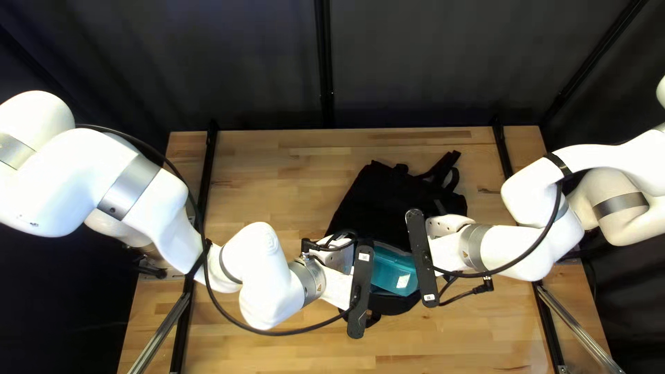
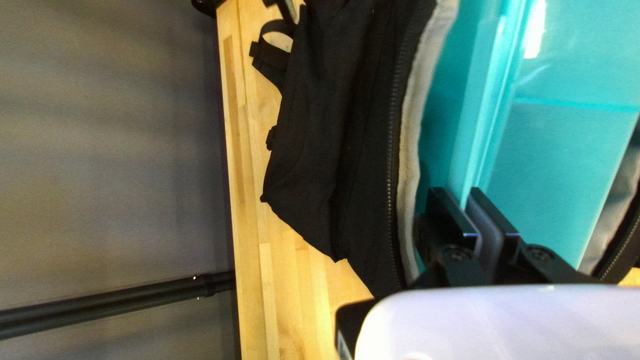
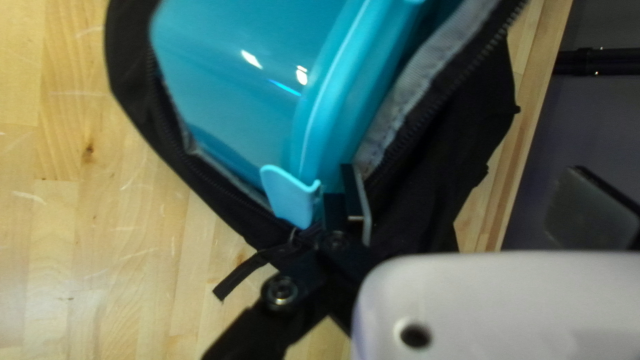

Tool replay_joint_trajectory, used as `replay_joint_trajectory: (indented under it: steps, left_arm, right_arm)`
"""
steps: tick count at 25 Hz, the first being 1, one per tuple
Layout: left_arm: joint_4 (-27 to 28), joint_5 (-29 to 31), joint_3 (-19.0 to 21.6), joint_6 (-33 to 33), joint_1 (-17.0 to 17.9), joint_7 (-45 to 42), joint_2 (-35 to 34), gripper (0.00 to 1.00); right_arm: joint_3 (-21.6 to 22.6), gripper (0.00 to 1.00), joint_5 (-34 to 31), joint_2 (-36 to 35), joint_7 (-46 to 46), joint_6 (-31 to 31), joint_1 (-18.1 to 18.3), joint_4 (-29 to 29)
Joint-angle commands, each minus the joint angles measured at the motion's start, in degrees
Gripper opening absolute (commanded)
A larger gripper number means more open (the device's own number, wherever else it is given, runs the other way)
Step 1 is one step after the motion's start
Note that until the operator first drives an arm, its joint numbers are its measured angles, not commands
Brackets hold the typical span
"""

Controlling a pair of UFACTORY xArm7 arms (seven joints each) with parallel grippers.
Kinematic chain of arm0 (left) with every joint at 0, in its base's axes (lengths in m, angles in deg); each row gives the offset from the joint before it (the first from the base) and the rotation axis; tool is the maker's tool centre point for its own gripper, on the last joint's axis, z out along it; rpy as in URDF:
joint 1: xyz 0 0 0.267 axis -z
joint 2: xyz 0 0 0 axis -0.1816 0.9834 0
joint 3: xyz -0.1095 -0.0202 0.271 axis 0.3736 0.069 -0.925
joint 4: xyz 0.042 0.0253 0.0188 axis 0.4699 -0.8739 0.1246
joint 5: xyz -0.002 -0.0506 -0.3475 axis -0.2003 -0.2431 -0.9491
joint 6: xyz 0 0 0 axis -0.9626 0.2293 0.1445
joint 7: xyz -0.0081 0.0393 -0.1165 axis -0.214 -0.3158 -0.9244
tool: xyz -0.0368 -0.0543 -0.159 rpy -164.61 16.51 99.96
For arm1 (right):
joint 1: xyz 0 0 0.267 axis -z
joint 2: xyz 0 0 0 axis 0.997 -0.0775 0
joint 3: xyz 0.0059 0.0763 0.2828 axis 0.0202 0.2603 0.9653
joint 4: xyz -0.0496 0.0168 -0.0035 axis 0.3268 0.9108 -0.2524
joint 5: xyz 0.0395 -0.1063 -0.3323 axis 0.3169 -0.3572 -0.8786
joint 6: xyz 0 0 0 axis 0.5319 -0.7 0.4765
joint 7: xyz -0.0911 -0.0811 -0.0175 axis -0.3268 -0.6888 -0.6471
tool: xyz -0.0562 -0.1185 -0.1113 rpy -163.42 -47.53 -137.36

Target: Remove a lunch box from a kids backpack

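Note:
A teal lunch box (image 1: 393, 271) lies in the open mouth of the black backpack (image 1: 388, 201), between my two grippers. My left gripper (image 1: 361, 291) is at its left end, my right gripper (image 1: 421, 257) at its right end; both sets of fingertips are hidden from above. In the left wrist view my left gripper (image 2: 472, 203) is shut on the rim of the lunch box (image 2: 567, 153). In the right wrist view my right gripper (image 3: 333, 200) is shut on the end of the lunch box (image 3: 247, 87), beside a raised teal latch (image 3: 288, 193) that partly covers one finger.
The backpack's straps (image 1: 443, 170) lie toward the table's far edge. Its zippered opening (image 3: 427, 100), lined in grey, surrounds the box close to both grippers. The wooden table (image 1: 277, 187) extends around the bag, with black rails (image 1: 202, 180) near its sides.

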Motion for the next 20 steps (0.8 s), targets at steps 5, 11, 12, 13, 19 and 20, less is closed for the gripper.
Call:
replay_joint_trajectory:
  steps: [5,11,12,13,19,20]
  left_arm:
    - [-0.39,-1.47,0.56,0.30,0.62,0.29,-1.01,0.00]
    - [-0.10,-3.86,1.69,2.73,1.78,1.42,-2.54,0.00]
    - [0.05,-3.97,1.74,2.89,1.82,1.55,-2.55,0.00]
    - [0.35,-4.15,1.78,3.14,1.87,1.81,-2.53,0.00]
    - [2.03,-5.75,2.25,4.70,2.38,3.27,-2.61,0.00]
    - [2.65,-6.66,2.45,5.35,2.62,3.72,-2.71,0.00]
  right_arm:
    - [-0.33,1.00,1.51,3.92,-1.29,2.70,-0.57,-1.71]
    - [-1.32,1.00,1.59,5.28,-1.37,1.84,-0.16,-4.33]
    - [-1.39,1.00,1.64,5.40,-1.29,1.70,-0.15,-4.62]
    - [-1.48,1.00,1.78,5.61,-1.15,1.52,-0.15,-5.12]
    - [-1.83,1.00,2.90,7.78,-1.20,1.94,-0.55,-7.41]
    - [-1.86,1.00,3.05,8.07,-1.21,2.08,-0.61,-7.61]
